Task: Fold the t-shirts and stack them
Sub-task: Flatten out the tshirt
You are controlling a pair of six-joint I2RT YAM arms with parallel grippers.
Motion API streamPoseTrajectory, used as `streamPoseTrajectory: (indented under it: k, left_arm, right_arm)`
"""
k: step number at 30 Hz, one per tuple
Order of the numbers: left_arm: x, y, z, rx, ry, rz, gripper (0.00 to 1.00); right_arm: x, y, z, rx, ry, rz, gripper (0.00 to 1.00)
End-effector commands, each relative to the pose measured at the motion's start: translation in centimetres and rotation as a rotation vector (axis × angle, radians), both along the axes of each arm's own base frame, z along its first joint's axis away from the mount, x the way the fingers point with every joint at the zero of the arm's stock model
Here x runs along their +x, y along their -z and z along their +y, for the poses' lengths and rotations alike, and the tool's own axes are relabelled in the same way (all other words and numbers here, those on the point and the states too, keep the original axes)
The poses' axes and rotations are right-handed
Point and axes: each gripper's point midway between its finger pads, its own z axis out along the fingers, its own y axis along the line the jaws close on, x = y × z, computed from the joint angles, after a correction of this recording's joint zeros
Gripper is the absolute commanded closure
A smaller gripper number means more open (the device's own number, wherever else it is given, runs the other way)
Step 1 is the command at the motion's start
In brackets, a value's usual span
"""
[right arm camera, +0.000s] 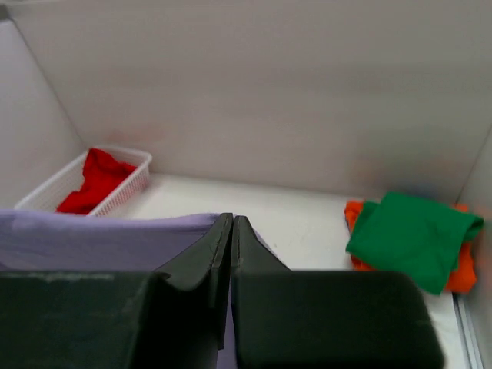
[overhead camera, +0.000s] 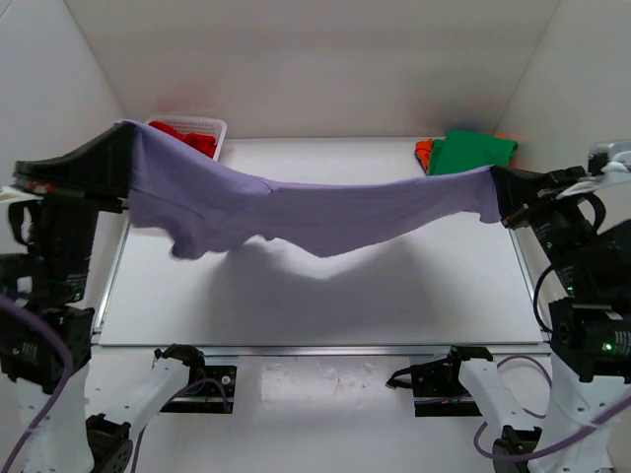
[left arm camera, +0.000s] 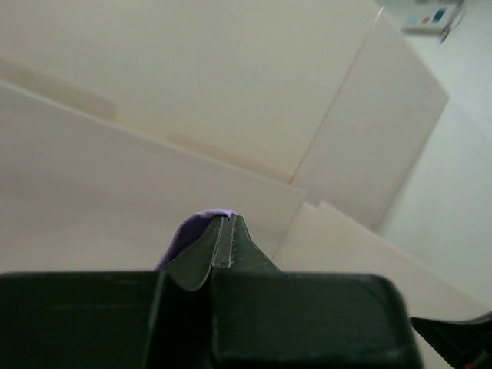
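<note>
Step in hand: I judge that I am holding the lavender t-shirt (overhead camera: 325, 212) stretched between both arms, ready to lay it flat for folding.
Where the shirt is: in the air above the table (overhead camera: 394, 305), apart from it, with its shadow below.
Left gripper (overhead camera: 126, 148): pressed together, pinching one end of the shirt. In my left wrist view only a small tuft of lavender shows beside the closed tips.
Right gripper (overhead camera: 498, 189): pressed together, pinching the other end.
Long axis: left to right across the table, from near the white mesh basket (overhead camera: 215, 126) with the red t-shirt (overhead camera: 192, 140) to near the green t-shirt (overhead camera: 475, 153) lying on the orange t-shirt (overhead camera: 424, 153).
Which way it points: I cannot tell which end is collar or hem. The middle sags, and a bunched lobe droops near the left end.
Doing it well: I would lower both ends together with even tension, let the sag touch first, and land on the bare middle, away from the stack and basket.
Watch for: the left pinch looks thin, so a hard pull may slip it.
</note>
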Motion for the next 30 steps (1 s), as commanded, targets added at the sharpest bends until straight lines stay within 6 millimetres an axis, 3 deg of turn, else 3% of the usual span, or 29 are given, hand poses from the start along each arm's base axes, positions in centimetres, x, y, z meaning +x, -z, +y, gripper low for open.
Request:
streamPoseTrajectory:
  k: [1, 5, 6, 7, 8, 9, 10, 12, 13, 14, 16, 19, 20, 21, 22, 23, 24, 26, 28, 30]
  left_arm:
    - [4.0, 1.6, 0.5, -0.005, -0.092, 0.1, 1.0]
    - [8.6, 4.4, -0.5, 0.057, -0.082, 0.204, 1.0]
    - [10.2, 5.4, -0.7, 0.086, -0.07, 0.233, 1.0]
    - [11.1, 6.2, -1.2, 0.102, -0.031, 0.252, 1.0]
    - [12.8, 7.4, -1.8, 0.101, -0.005, 0.284, 1.0]
    - [14.7, 9.7, -2.3, 0.121, 0.019, 0.339, 1.0]
    - [15.5, 10.4, -2.7, 0.121, 0.037, 0.348, 1.0]
    - [19.1, 14.9, -3.5, 0.141, 0.066, 0.452, 1.0]
    - [19.9, 15.5, -3.9, 0.147, 0.084, 0.459, 1.0]
    - [21.8, 17.6, -4.1, 0.158, 0.092, 0.51, 1.0]
    - [24.3, 20.0, -4.7, 0.182, 0.12, 0.562, 1.0]
    - [28.6, 20.8, -5.0, 0.213, 0.102, 0.588, 1.0]
    - [30.4, 21.0, -5.0, 0.232, 0.094, 0.604, 1.0]
    - [32.0, 19.9, -5.2, 0.253, 0.098, 0.605, 1.0]
    - [32.9, 19.7, -5.2, 0.261, 0.116, 0.613, 1.0]
    - [33.7, 17.7, -5.3, 0.268, 0.129, 0.601, 1.0]
    - [33.7, 14.4, -5.0, 0.26, 0.122, 0.547, 1.0]
    - [32.2, 9.8, -4.5, 0.24, 0.1, 0.44, 1.0]
    - [29.4, 7.7, -3.2, 0.188, 0.112, 0.383, 1.0]
    - [27.6, 6.6, -2.4, 0.159, 0.111, 0.335, 1.0]
  right_arm:
    - [0.2, -3.3, 0.6, -0.021, -0.04, -0.086, 1.0]
    - [3.5, -1.6, 1.2, -0.022, -0.08, -0.02, 1.0]
    - [4.8, -0.7, 1.4, -0.017, -0.091, 0.005, 1.0]
    - [6.5, 1.5, 1.4, -0.013, -0.097, 0.07, 1.0]
    - [6.9, 1.5, 1.8, -0.016, -0.11, 0.061, 1.0]
    - [8.6, 3.0, 1.6, -0.022, -0.101, 0.093, 1.0]
    - [10.3, 5.3, 1.6, -0.02, -0.098, 0.152, 1.0]
    - [12.6, 7.2, 2.4, -0.046, -0.108, 0.181, 1.0]
    - [14.3, 9.3, 2.5, -0.054, -0.111, 0.231, 1.0]
    - [15.3, 10.1, 2.5, -0.058, -0.116, 0.245, 1.0]
    - [18.1, 12.4, 2.5, -0.071, -0.118, 0.3, 1.0]
    - [22.0, 12.7, 1.4, -0.076, -0.095, 0.296, 1.0]
    - [23.7, 11.2, 0.5, -0.069, -0.082, 0.266, 1.0]
    - [24.3, 11.1, 0.4, -0.07, -0.086, 0.286, 1.0]
    - [25.6, 8.6, -0.1, -0.078, -0.08, 0.246, 1.0]
    - [26.0, 6.5, -0.1, -0.095, -0.068, 0.228, 1.0]
    - [26.0, 5.6, 0.1, -0.124, -0.049, 0.216, 1.0]
    - [25.1, -0.5, -0.3, -0.146, -0.013, 0.086, 1.0]
    - [23.7, -3.8, 0.1, -0.129, -0.033, 0.023, 1.0]
    - [22.9, -4.2, -0.6, -0.111, -0.019, 0.007, 1.0]
